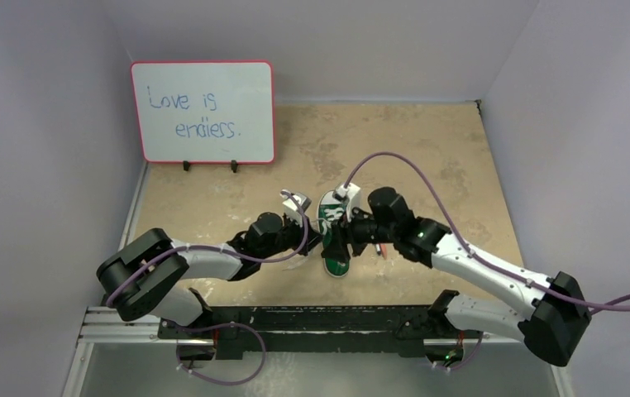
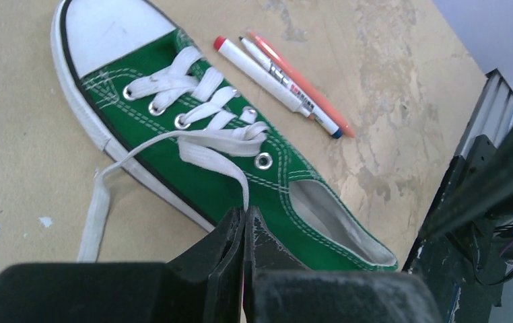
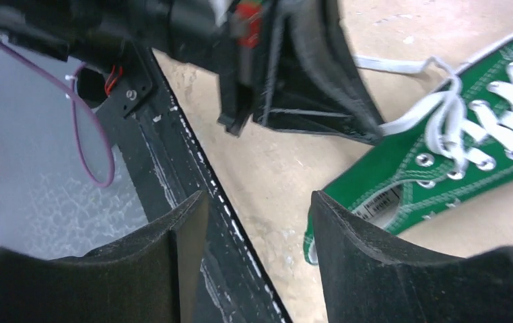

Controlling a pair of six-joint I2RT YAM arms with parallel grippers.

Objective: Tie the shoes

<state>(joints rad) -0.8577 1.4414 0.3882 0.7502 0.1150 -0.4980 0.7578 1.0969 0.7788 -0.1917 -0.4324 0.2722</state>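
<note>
The green sneaker (image 1: 334, 248) lies on the tan table between my two grippers, white toe cap toward the back. In the left wrist view the shoe (image 2: 193, 168) fills the middle, its white laces (image 2: 200, 128) loose. My left gripper (image 2: 246, 214) is shut on one white lace end just above the shoe's side; it sits at the shoe's left (image 1: 315, 240). The other lace end (image 2: 95, 215) trails on the table. My right gripper (image 3: 259, 202) is open and empty, near the heel (image 3: 382, 195), at the shoe's right (image 1: 348, 240).
A white pen (image 2: 270, 81) and an orange pen (image 2: 301, 84) lie beside the shoe on its right. A whiteboard (image 1: 202, 112) stands at the back left. The black base rail (image 1: 295, 318) runs along the table's near edge, also in the right wrist view (image 3: 193, 195).
</note>
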